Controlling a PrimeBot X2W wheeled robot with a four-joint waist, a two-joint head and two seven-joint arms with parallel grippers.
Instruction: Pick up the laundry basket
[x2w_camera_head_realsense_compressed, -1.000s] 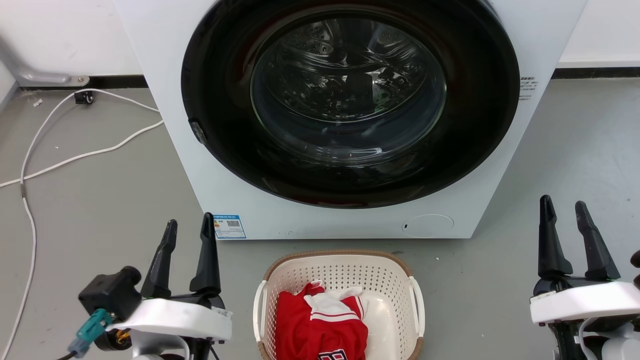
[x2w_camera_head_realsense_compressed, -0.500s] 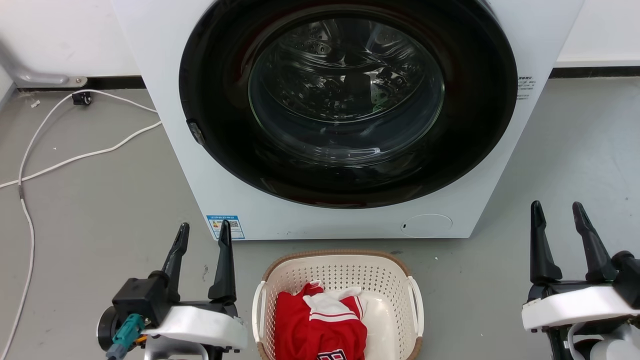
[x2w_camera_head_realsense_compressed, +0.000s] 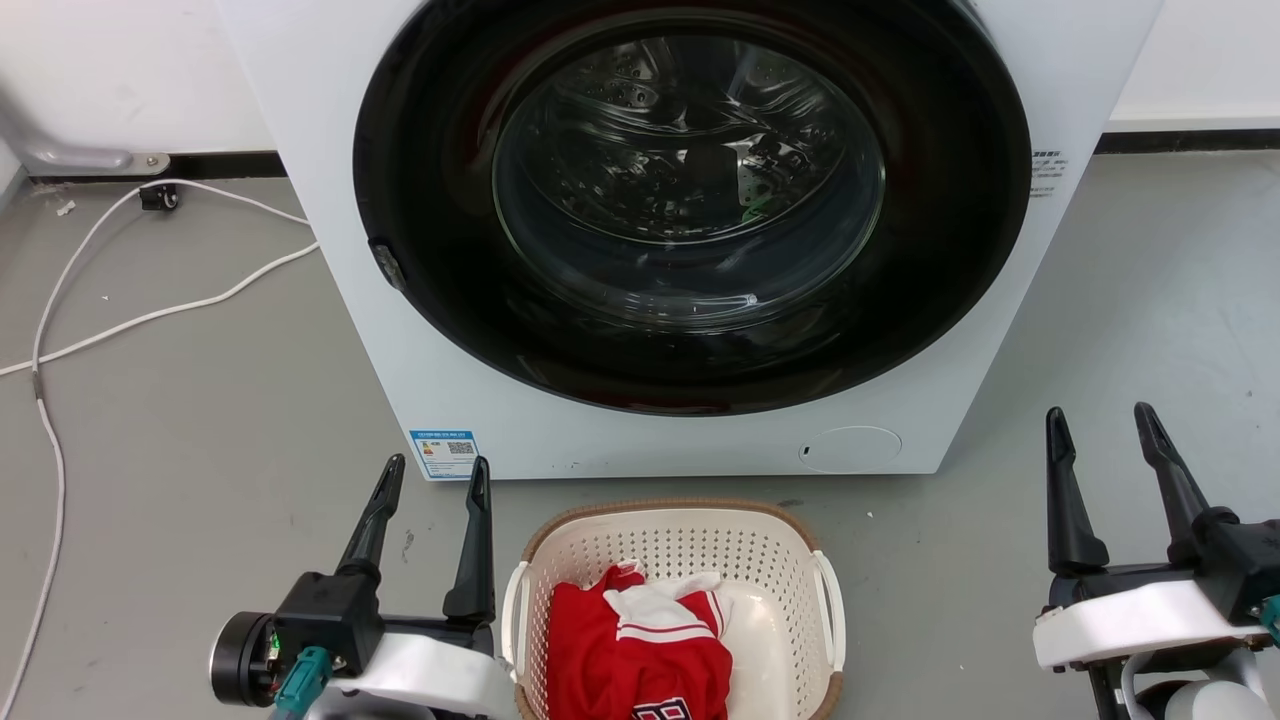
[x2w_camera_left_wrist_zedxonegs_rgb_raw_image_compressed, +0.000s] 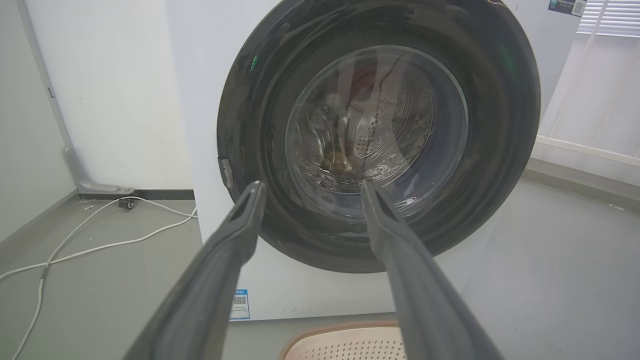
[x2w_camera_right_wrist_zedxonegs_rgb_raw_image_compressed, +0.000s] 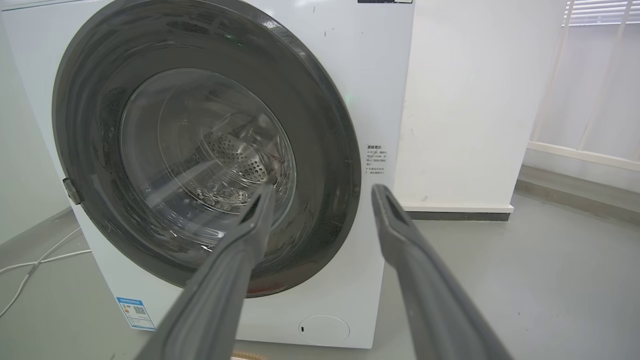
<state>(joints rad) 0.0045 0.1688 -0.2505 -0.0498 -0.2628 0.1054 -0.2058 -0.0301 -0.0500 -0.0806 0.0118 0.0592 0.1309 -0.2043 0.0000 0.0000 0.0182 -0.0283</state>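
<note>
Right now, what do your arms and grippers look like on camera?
Both the left gripper and right gripper have two long, dark, tapered fingers on a glossy white wrist shell. A black block sits on the left wrist, with a teal plug.

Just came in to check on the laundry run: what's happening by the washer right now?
A two-armed robot faces a closed washer, with a laundry basket on the floor in front of it holding a red and white shirt. The left gripper is close beside the basket's left handle, the right gripper farther off on the other side. Both have their jaws open and empty, so the basket is not yet picked up.
</note>
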